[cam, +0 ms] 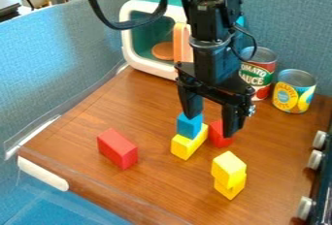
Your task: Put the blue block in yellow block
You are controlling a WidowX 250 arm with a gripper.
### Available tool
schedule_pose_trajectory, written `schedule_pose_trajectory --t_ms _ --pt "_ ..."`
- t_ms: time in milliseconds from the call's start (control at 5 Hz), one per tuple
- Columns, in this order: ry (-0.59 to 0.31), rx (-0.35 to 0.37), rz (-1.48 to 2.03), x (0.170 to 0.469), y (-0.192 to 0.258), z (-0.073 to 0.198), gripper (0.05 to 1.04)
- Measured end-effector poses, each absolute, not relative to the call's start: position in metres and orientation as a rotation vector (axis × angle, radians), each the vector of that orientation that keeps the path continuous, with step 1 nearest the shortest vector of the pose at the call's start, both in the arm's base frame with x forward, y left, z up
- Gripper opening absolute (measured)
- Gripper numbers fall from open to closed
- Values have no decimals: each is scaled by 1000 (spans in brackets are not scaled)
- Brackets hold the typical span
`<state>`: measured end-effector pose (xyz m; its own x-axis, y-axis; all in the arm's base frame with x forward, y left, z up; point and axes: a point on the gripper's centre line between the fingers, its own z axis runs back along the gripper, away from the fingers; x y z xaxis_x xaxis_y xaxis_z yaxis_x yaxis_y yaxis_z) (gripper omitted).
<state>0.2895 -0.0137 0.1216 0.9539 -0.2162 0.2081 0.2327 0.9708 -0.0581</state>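
A: How do the jaws stand?
B: Spread wide near the centre, holding nothing, one finger by the top of the blue block (189,126); whether they touch, it's hard to tell
A: And that block?
B: It sits on the yellow block (189,144), a red block (220,137) to the right
A: Farther out?
B: Another red block (117,149) left of centre, two stacked yellow blocks (229,170) lower right, cans (295,94) upper right, all on the counter (156,185)
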Motion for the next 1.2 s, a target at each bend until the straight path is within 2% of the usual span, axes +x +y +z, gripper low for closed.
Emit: schedule_pose_trajectory --t_ms 200,600,1200 --pt "-173 -86 -227 288 -14 114 1000" --pt "-155 -96 -94 294 23 109 1000" --pt "-71 -91 -91 332 36 89 1000"
